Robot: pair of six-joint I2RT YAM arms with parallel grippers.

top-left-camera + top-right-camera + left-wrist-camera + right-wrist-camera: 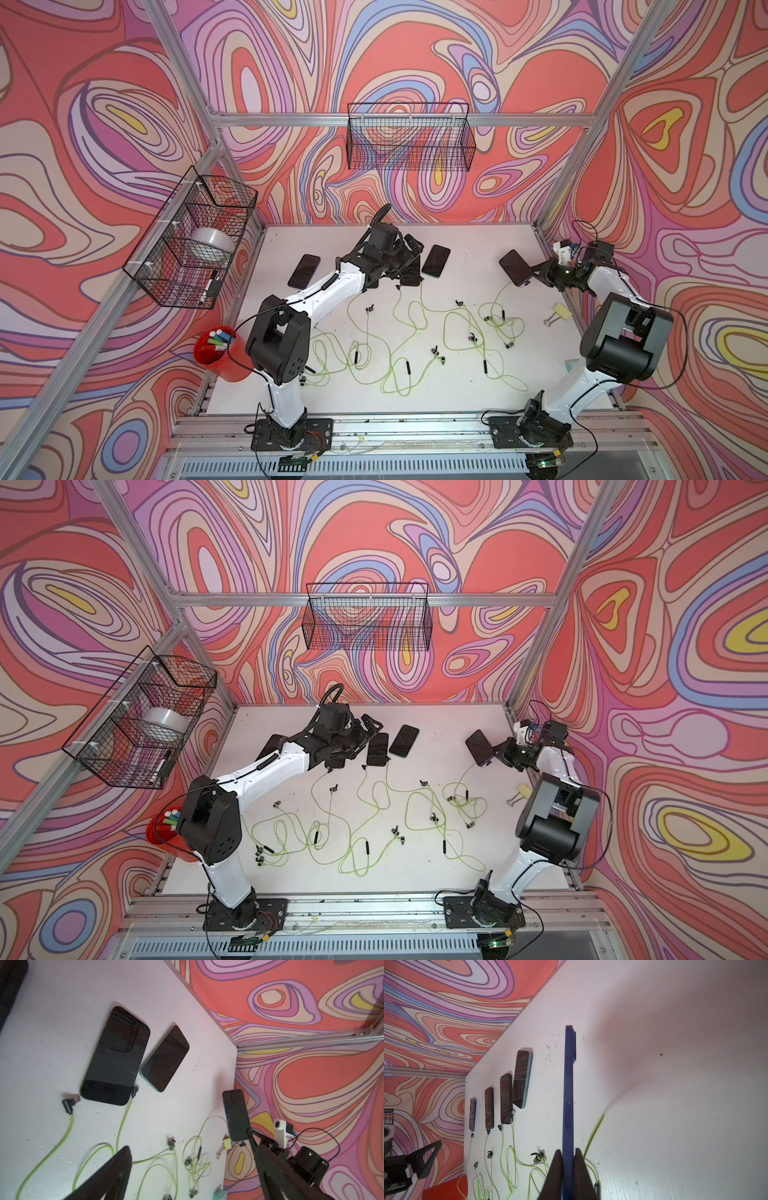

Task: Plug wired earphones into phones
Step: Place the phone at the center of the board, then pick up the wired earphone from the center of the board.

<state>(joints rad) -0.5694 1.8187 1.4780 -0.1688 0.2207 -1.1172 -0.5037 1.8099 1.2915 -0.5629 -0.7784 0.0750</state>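
Blue phone is riding clamped in the right pincer, long axis pointing away; left pincer (jaws apart) is hovering nearer the loose plug.

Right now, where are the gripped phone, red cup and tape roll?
gripped phone (pixel 568 1088): right wrist view, side edge.
red cup (pixel 225 368): a top view, outer wall.
tape roll (pixel 213 242): a top view, curved side.

White worktop, speckled with dark marks. Four phones lie flat, screens up, in a row toward its far edge. Yellow-green earphones sprawl loosely across the middle. Binder clip near the right edge.
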